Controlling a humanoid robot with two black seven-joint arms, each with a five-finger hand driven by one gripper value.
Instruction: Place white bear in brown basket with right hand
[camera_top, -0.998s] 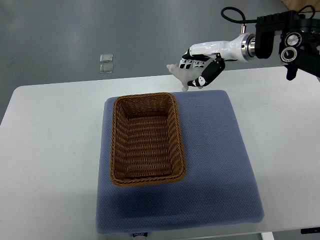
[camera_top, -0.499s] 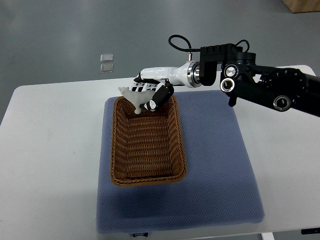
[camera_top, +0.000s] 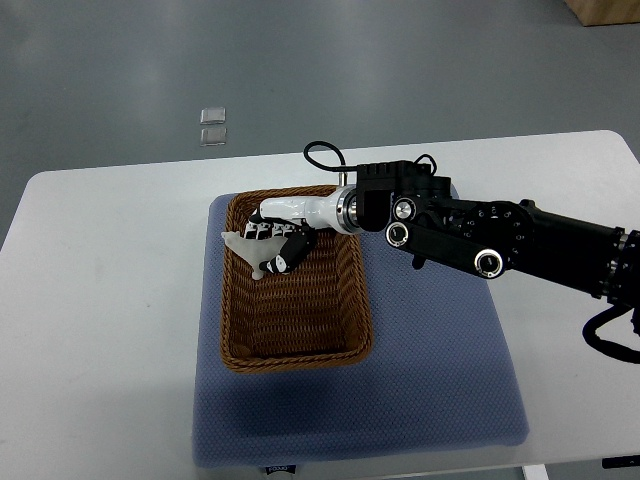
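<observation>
The white bear (camera_top: 246, 251) is a small pale figure held over the left rim of the brown wicker basket (camera_top: 292, 340). My right hand (camera_top: 272, 244) is shut on the bear, its white and black fingers curled around it, above the basket's far left part. The black right arm (camera_top: 500, 240) reaches in from the right edge across the blue pad. The basket's inside shows nothing in it. The left arm is out of view.
The basket rests on a blue cushion pad (camera_top: 430, 350) lying on the white table (camera_top: 100, 300). Two small clear squares (camera_top: 211, 126) lie on the grey floor beyond the table's far edge.
The right hand has carried the bear leftward and toward me, from beyond the pad's far edge to above the basket's far left part. The arm now stretches over the pad.
</observation>
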